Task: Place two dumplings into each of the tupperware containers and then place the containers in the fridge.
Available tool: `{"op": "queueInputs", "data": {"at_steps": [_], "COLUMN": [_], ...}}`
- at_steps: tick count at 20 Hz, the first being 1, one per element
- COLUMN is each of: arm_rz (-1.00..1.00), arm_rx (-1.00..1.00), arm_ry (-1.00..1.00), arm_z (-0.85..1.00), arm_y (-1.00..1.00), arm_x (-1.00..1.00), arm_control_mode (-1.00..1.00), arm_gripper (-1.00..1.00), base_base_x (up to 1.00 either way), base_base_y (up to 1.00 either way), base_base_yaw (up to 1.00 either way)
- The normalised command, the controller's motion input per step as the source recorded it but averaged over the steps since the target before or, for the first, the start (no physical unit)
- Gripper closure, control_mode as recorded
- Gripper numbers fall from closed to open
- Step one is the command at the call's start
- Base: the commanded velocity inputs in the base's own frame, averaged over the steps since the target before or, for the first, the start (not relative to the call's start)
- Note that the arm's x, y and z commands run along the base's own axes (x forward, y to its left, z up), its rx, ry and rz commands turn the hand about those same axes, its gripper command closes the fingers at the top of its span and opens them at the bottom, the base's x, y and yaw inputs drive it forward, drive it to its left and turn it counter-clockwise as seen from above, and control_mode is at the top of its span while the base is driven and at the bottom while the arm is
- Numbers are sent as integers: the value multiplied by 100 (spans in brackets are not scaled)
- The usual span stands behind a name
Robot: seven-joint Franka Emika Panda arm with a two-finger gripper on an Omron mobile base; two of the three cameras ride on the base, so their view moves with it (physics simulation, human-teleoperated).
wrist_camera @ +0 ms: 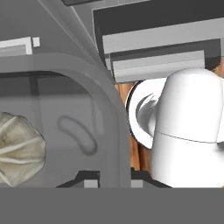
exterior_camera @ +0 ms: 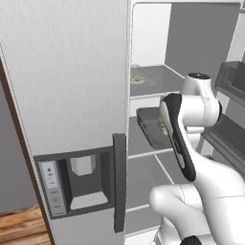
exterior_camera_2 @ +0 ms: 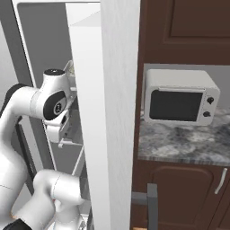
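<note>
The fridge stands with its right side open. A dark grey tupperware container is held in the air at the middle shelf, and dumplings show in it beside my forearm. In the hand view my gripper is shut on this container's curved rim, with a fingertip on either side of the wall. One pleated dumpling sits inside at the left. The whitish tupperware container rests on the shelf above, with pale lumps in it. My wrist hides the fingers in both base views.
The fridge's closed left door carries the dispenser panel close on my left. The open right door with dark bins stands to my right. A white microwave sits on the marbled counter beside the fridge.
</note>
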Motion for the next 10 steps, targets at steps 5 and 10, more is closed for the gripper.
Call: {"op": "queueInputs", "data": {"at_steps": [5, 10], "arm_rz": [-1, -8], "arm_rx": [-3, -2], "arm_ry": [-28, -8], "arm_z": [-2, 12], "arm_y": [-17, -1], "arm_x": [3, 8], "arm_control_mode": [-100, -100], "arm_gripper": [100, 100], "base_base_x": [0, 0], "base_base_y": [0, 0], "base_base_yaw": [0, 0]}}
